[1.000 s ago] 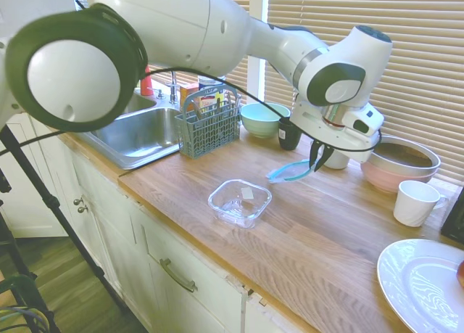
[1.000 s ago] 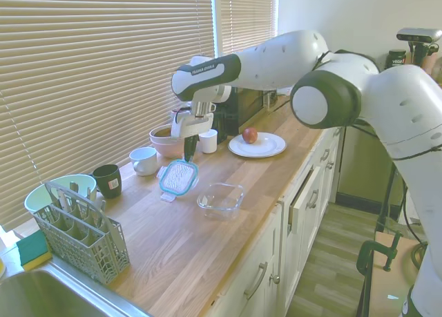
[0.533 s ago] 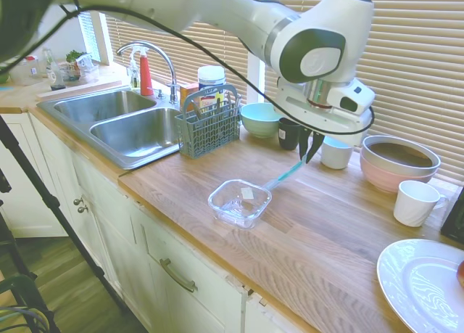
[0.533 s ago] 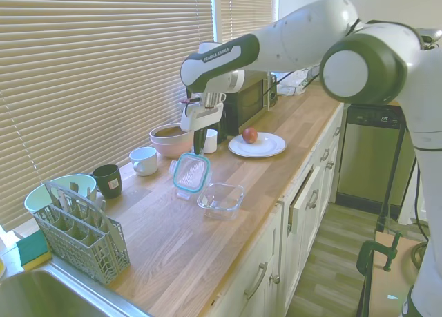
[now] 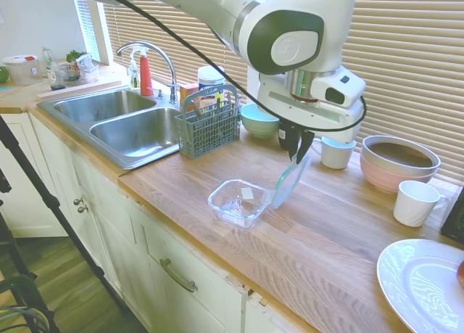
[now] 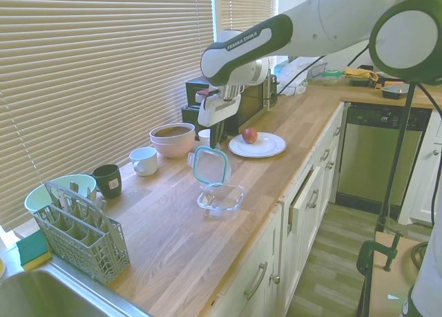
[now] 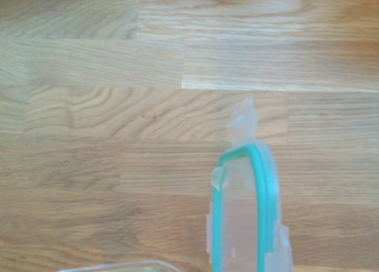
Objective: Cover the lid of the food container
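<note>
The lid (image 5: 288, 184) (image 6: 210, 166), clear with a teal rim, hangs steeply tilted from its top edge, where my gripper (image 5: 297, 153) (image 6: 214, 142) is shut on it. It hovers just beside and above the food container (image 5: 240, 202) (image 6: 221, 198), a small clear rounded-square dish standing open on the wooden counter. In the wrist view the lid (image 7: 246, 213) rises from the lower edge, with a corner of the container (image 7: 121, 266) showing beside it.
Behind the gripper stand a mint-green bowl (image 5: 262, 118), a dark cup (image 5: 286, 135), a white cup (image 5: 336, 152) and a pink bowl (image 5: 399, 161). A white mug (image 5: 415, 202) and white plate (image 5: 424, 282) sit to the right; a grey cutlery caddy (image 5: 208, 125) and sink (image 5: 134, 130) to the left.
The arm has carried the lid from near the cups toward the container, and the lid has swung from nearly flat to steeply tilted.
</note>
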